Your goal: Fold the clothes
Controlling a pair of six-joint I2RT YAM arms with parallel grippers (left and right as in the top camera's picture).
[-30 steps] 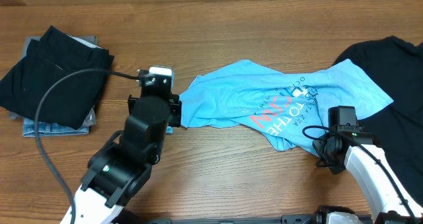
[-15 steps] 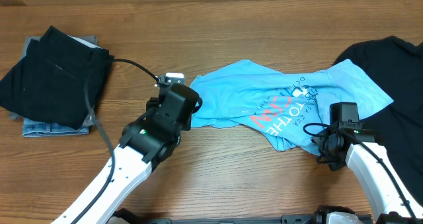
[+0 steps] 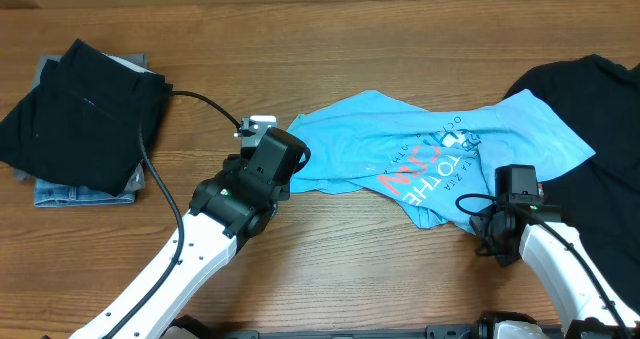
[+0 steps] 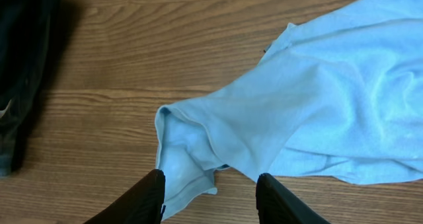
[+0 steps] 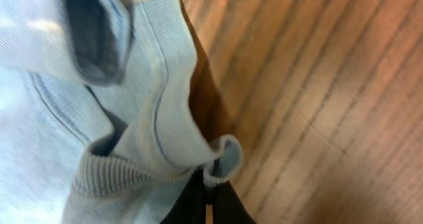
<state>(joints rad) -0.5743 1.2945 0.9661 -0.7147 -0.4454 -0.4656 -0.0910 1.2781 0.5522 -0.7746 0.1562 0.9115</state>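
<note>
A light blue short-sleeved T-shirt (image 3: 400, 144) with pink and white lettering lies crumpled right of centre on the brown wooden table (image 3: 350, 39). The left gripper (image 4: 210, 183) is released, its fingers apart in the air above the sleeve's hem. The right gripper (image 5: 206, 199) is clenched on the shirt's ribbed edge, lower right. A folded dark stack (image 3: 80, 109) sits upper left, and a black garment (image 3: 600, 119) lies at the right edge.

Bright, even light falls from above on the wooden table (image 3: 340, 279). Seen from overhead, the blue shirt (image 3: 400, 144) is crisp, its folds softly shaded. Left of the shirt, the black clothes (image 3: 80, 109) lose detail. The right wrist view shows the shirt close and blurred, with a dark shadow just beside it.
</note>
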